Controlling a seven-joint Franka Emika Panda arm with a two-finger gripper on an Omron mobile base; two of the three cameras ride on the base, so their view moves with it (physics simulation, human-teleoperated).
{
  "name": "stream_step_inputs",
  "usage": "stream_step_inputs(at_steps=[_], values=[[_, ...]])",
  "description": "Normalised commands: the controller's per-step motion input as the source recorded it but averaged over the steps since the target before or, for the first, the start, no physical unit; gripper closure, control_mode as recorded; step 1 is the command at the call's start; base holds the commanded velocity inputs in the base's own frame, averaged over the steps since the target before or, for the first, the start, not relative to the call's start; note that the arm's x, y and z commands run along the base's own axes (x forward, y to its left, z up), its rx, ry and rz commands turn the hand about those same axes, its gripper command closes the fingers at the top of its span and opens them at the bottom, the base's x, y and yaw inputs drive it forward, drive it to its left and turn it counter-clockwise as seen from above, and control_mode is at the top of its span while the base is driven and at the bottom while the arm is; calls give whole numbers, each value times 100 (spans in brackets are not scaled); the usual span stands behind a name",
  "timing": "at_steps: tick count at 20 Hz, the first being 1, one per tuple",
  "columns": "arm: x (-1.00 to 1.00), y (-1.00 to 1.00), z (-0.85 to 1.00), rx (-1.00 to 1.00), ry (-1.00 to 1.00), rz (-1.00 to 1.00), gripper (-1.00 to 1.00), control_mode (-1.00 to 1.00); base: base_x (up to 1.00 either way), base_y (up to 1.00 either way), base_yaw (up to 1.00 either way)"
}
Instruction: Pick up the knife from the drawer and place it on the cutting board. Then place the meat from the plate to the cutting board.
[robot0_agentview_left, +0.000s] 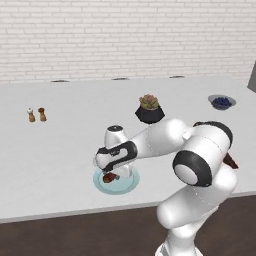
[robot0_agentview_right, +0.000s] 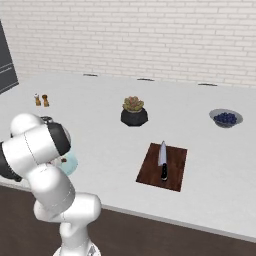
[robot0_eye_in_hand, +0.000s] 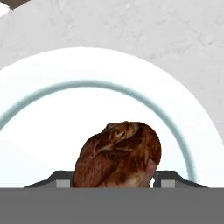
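Brown, drumstick-shaped cooked meat (robot0_eye_in_hand: 117, 155) sits closest to the hand camera, low in the hand view, near the middle of the round pale-blue plate (robot0_eye_in_hand: 39, 131) that carries it. Two small dark fingers (robot0_eye_in_hand: 61, 179) rise on either side of the meat's base, one at its 9 o'clock and one at its 3 o'clock, so the piece lies between them. Whether they press on it or stand just apart I cannot tell. Its long axis seems to run away from the camera, toward 12 o'clock, though foreshortening makes that uncertain.

From the left base view, the hand hangs low over the plate (robot0_agentview_left: 100, 184), with the meat (robot0_agentview_left: 109, 177) showing under it, near the front edge of the white surface (robot0_agentview_left: 60, 145).

From the right base view, the silver-bladed, black-handled kitchen knife (robot0_agentview_right: 163, 160) already lies on the dark reddish-brown wooden cutting board (robot0_agentview_right: 150, 172), so the first half looks done. That board lies well apart from the plate (robot0_agentview_right: 70, 164), toward 3 o'clock, so I judge a grip and a lift come before that carry.
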Motion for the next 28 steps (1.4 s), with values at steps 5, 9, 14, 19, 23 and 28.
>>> stream_step_inputs(at_steps=[5, 9, 14, 19, 23, 28], values=[[-43, -31, 12, 1, -8, -12, 100, -100, 0, 0, 0], [-52, -91, 66, 9, -15, -41, 100, -100, 0, 0, 0], [-8, -73, 73, 3, -9, -59, 100, -100, 0, 0, 0], [30, -55, 57, -1, 0, -73, 100, -100, 0, 0, 0], [31, -68, 55, -1, 6, -76, 100, -100, 0, 0, 0], [30, -85, 40, 2, 8, -77, 100, -100, 0, 0, 0]])
